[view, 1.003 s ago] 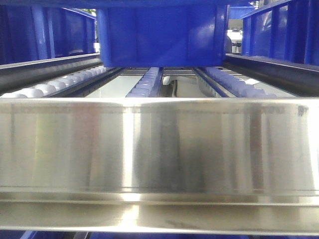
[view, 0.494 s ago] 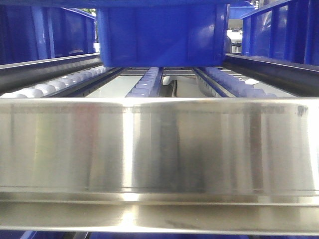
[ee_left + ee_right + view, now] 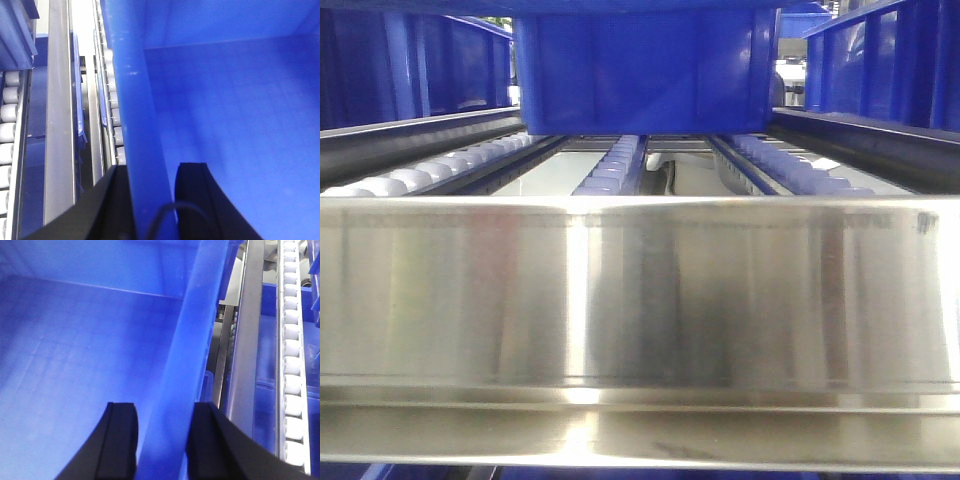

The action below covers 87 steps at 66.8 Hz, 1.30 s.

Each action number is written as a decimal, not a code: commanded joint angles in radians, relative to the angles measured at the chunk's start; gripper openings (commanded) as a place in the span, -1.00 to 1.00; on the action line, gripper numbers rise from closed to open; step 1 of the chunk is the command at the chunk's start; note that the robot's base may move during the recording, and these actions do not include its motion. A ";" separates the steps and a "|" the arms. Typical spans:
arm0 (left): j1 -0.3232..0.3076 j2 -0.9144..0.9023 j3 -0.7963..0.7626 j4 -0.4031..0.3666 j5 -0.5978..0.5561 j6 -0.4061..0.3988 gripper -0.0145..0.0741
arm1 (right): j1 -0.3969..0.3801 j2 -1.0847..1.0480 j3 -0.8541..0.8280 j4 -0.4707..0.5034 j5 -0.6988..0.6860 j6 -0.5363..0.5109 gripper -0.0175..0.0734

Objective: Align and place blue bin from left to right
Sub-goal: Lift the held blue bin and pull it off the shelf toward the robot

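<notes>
Straddling the blue bin point(image 3: 640, 70), left end effector point(image 3: 155, 169) and right end effector point(image 3: 162, 410) apparently pinch opposite rims.

We can read no text, label, brand, number or sign in any of the views. On the steel front panel point(image 3: 640, 300), close to its upper right corner, we see one small dark mark point(image 3: 923, 222). It is too small and blurred for us to tell whether it is lettering. On the walls of the blue bin point(image 3: 645, 70) we make out nothing legible, outside or inside.
</notes>
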 commanded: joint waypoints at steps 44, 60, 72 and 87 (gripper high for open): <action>-0.006 -0.035 -0.016 -0.029 -0.046 0.008 -0.92 | -0.009 -0.006 -0.012 -0.069 -0.075 0.018 -0.77; -0.006 -0.035 -0.016 -0.029 -0.046 0.008 -0.92 | -0.009 -0.006 -0.012 -0.069 -0.075 0.018 -0.77; -0.006 -0.035 -0.016 -0.029 -0.046 0.008 -0.92 | -0.009 -0.006 -0.012 -0.069 -0.075 0.018 -0.77; -0.006 -0.035 -0.016 -0.029 -0.046 0.008 -0.92 | -0.009 -0.006 -0.012 -0.069 -0.075 0.018 -0.77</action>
